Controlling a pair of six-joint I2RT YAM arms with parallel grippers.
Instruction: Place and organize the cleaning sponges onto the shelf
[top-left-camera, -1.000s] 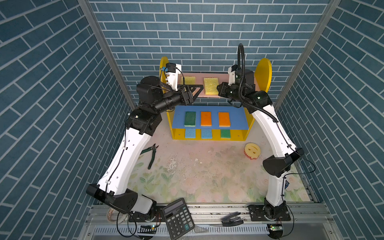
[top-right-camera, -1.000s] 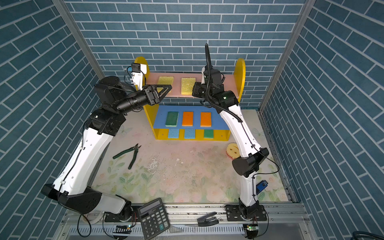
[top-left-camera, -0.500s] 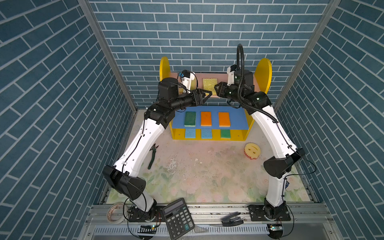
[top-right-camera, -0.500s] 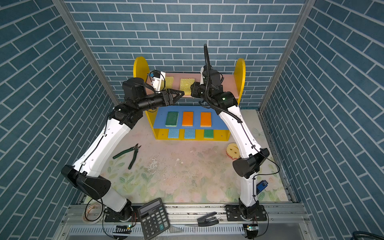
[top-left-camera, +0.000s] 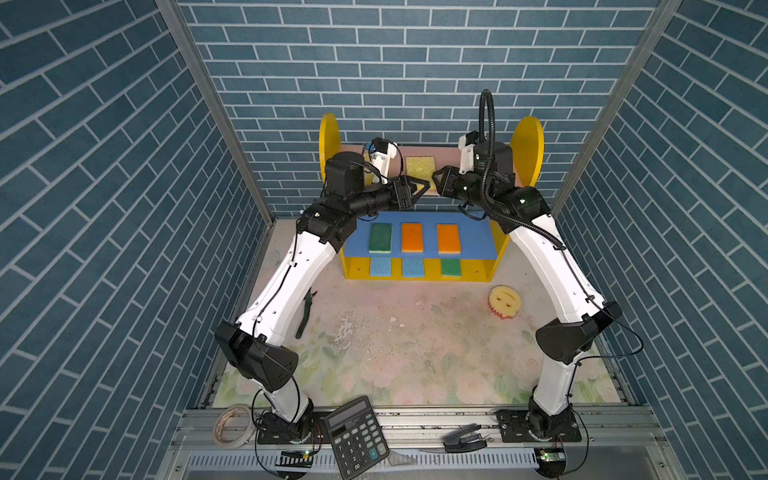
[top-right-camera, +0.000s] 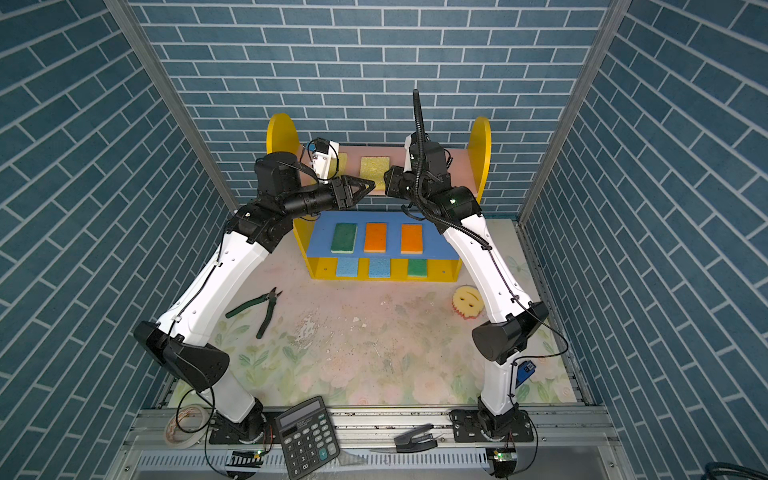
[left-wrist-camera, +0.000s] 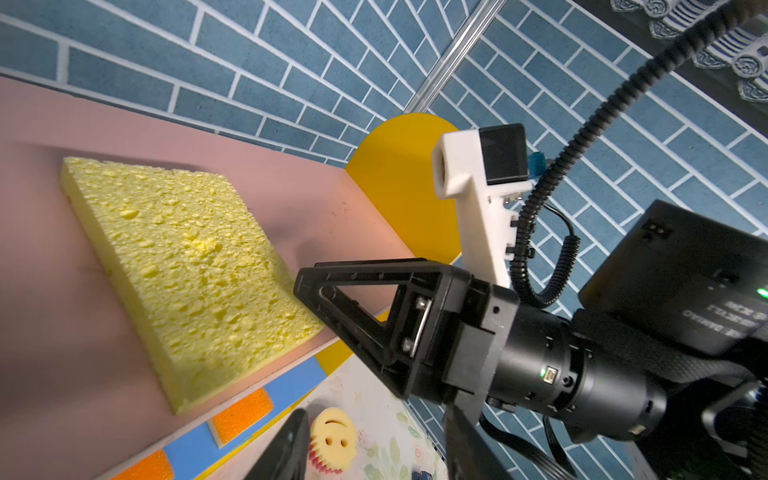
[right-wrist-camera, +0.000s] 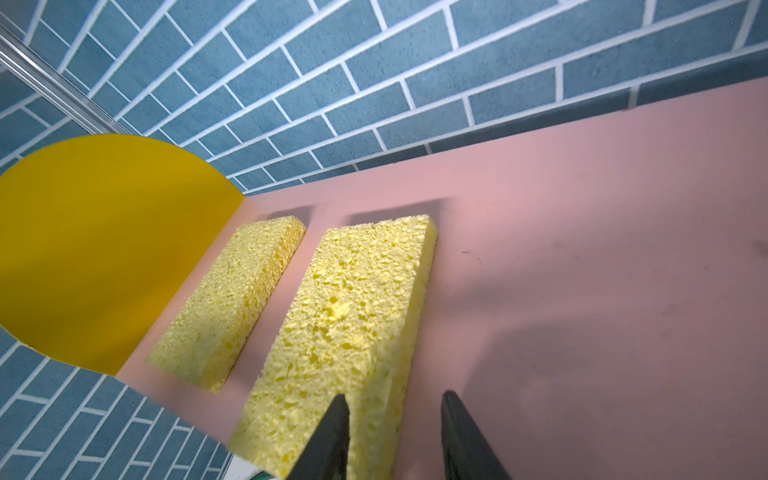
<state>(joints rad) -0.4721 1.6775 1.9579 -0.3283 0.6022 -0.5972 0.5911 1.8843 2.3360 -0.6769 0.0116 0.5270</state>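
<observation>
The shelf (top-left-camera: 527, 153) stands at the back wall. Two yellow cleaning sponges (right-wrist-camera: 232, 299) (right-wrist-camera: 353, 324) lie side by side on its pink top board. A green (top-left-camera: 380, 238) and two orange sponges (top-left-camera: 412, 237) lie on the blue board, two light blue (top-left-camera: 381, 267) and a green one (top-left-camera: 451, 268) on the base. The round smiley sponge (top-left-camera: 504, 302) lies on the mat to the shelf's right. My right gripper (right-wrist-camera: 394, 395) is open over the near corner of the second yellow sponge. My left gripper (top-left-camera: 426, 187) is open and empty, facing it at the top board's front edge.
Green-handled pliers (top-left-camera: 305, 307) lie on the mat by the left arm, with crumbs (top-left-camera: 345, 328) mid-mat. A black calculator (top-left-camera: 359, 440), a tape roll (top-left-camera: 232, 426) and a black clip (top-left-camera: 463, 436) sit on the front rail. Brick walls close in on three sides.
My left arm has swung in from the left until its gripper faces the right one. The right gripper's jaws have widened at the second yellow sponge.
</observation>
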